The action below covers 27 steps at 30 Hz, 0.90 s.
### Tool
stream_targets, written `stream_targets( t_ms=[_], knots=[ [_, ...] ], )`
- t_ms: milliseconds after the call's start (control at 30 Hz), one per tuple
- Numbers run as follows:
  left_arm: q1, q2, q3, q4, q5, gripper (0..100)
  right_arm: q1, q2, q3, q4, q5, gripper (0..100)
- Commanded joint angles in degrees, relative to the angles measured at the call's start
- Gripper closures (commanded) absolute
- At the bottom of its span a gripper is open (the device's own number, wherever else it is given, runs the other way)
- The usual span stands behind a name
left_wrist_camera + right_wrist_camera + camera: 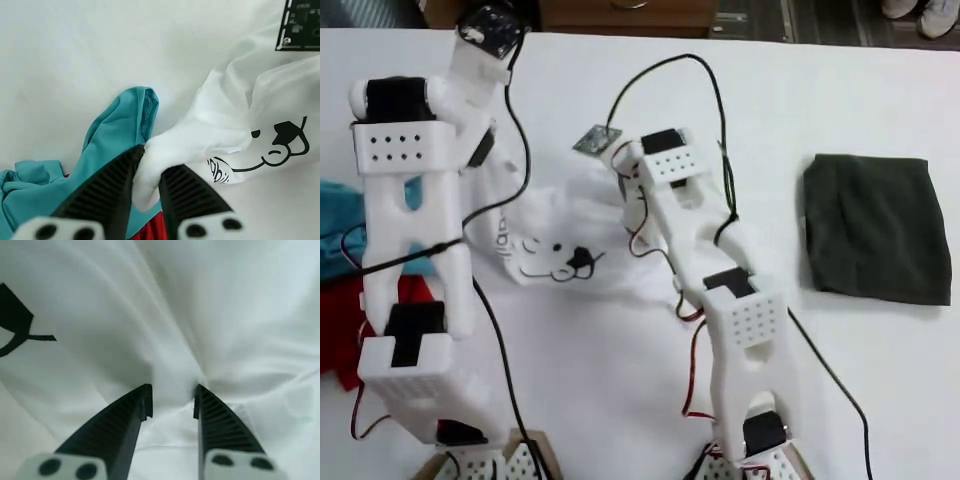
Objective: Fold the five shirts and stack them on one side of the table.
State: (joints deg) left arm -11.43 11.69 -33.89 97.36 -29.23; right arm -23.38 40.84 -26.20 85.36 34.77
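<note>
The left gripper (152, 165) clamped the edge of the white shirt (555, 240) at mid-table, beside a teal shirt (115, 135). The right gripper (172, 395) stood open over the white shirt. A folded dark shirt (870, 228) lay well apart, on the right.

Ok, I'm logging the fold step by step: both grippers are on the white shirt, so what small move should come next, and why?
Probably close the right gripper on the white shirt. The left gripper pinches a bunched fold beside the teal shirt, the right gripper is still open over the cloth, and the shirt lies crumpled between them.
</note>
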Motion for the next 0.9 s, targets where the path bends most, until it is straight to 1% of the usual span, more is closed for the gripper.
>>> stream_targets(
  t_ms=[0,333,567,867],
  knots=[
    [0.0,-2.2,0.0,-0.8,-0.1,98,0.4,-4.4,-0.3,-1.2,0.0,84.7],
    [0.0,-2.2,0.0,-0.8,-0.1,98,0.7,-4.5,-1.6,-2.4,0.0,84.7],
    [0.0,-2.2,0.0,-0.8,-0.1,98,1.3,-4.4,-1.1,-6.6,0.0,84.7],
    [0.0,-2.2,0.0,-0.6,0.0,98,1.5,-3.2,-1.1,-7.0,0.0,84.7]
  ],
)
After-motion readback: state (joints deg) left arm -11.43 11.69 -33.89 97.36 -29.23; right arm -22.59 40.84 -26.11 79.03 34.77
